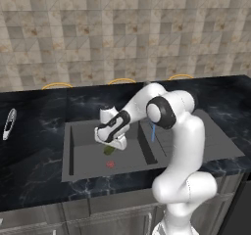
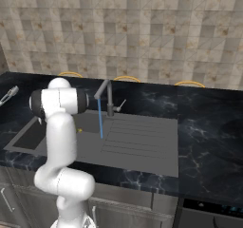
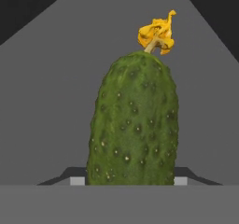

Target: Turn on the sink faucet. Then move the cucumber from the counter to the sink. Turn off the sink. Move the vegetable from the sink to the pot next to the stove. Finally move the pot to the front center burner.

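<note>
My gripper hangs low inside the sink, shut on the cucumber. In the hand view the bumpy green cucumber, topped by a yellow flower, stands between my fingertips over the grey basin floor. The cucumber is just above the red drain mark. The dark faucet stands behind the ribbed drainboard, and a thin blue stream of water runs from its spout. Black marble counter surrounds the basin. The pot is out of view.
A slim white-silver utensil lies on the counter far left of the sink. My own arm stands between the right base camera and the basin. A tiled wall rises behind the counter.
</note>
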